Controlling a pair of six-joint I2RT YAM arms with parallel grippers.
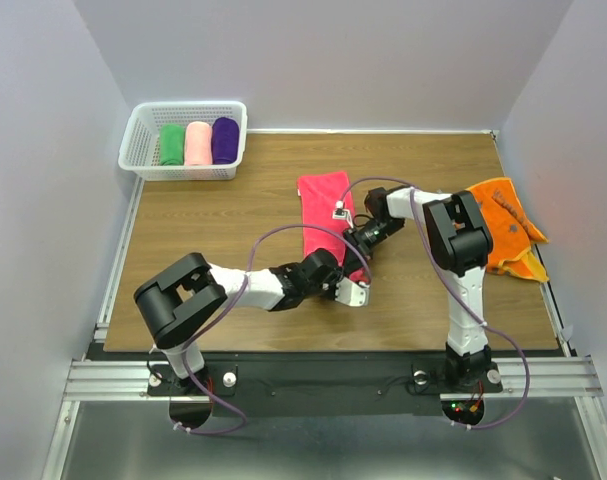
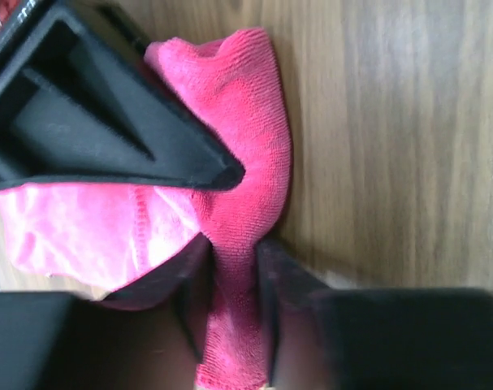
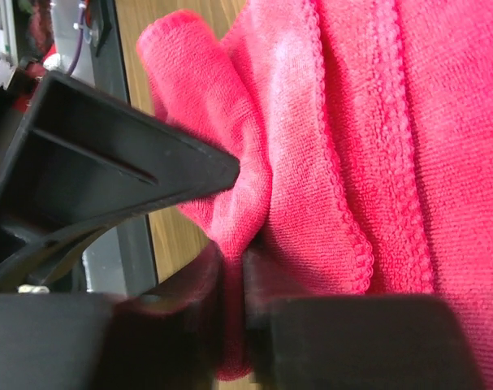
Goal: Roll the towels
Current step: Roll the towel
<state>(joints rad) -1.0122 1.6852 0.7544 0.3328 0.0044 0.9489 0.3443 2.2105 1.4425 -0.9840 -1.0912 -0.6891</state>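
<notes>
To the right of the white basket (image 1: pixel 143 150) and closer to the arms, the hot-pink towel (image 1: pixel 325 205) lies on the tabletop (image 1: pixel 213 220). Its end farthest from the basket is bunched up. The left end effector (image 2: pixel 234 215) is pinching that bunched end, and the right end effector (image 3: pixel 242 215) is pinching it too, just beside. I think this is the start of rolling this towel. Next, both need to turn the end over together, toward the basket side, at the same speed, so the roll comes out straight and tight. I count two loose towels: the pink one, and one orange towel (image 1: pixel 505 225) much farther right of the basket. Inside the basket sit three rolls: a green roll (image 1: pixel 171 145), a pale pink roll (image 1: pixel 197 143) and a purple roll (image 1: pixel 224 140).
</notes>
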